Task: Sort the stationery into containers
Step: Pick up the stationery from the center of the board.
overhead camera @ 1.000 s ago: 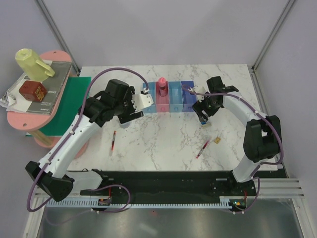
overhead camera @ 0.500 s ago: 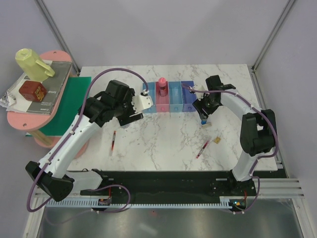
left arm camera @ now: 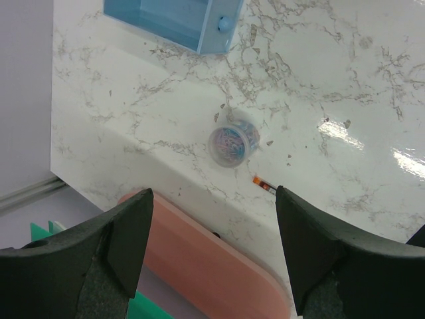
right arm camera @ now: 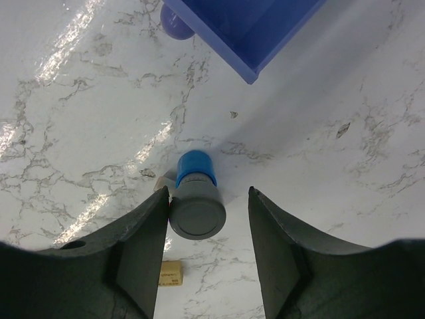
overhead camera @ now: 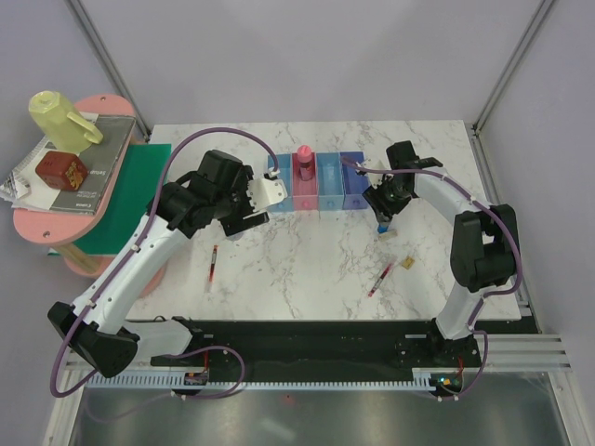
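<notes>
- Stationery first: where does it lie?
- Most of it is on the marble table (overhead camera: 307, 251). In the top view one red pen (overhead camera: 213, 263) is left of centre. The second red pen (overhead camera: 380, 278) is at lower right, with the tan block (overhead camera: 407, 264) just beside it. The pink glue stick (overhead camera: 304, 156) stands in the pink bin (overhead camera: 305, 193) of the row of bins (overhead camera: 329, 186), at upper centre.
- And the grippers?
- The right gripper (right arm camera: 207, 193) has its fingers apart, one on each side of the small blue piece (right arm camera: 196, 196). This piece stands in the middle of the right wrist view, below the corner of the violet-blue bin (right arm camera: 265, 26). One finger seems to touch its grey top, and at the other finger I see a gap.
- And the left one?
- The left gripper (left arm camera: 211, 196) has its fingers wide apart and holds nothing. It hangs above the round roll (left arm camera: 232, 145), which lies near the table edge, below the blue bin (left arm camera: 211, 36).
</notes>
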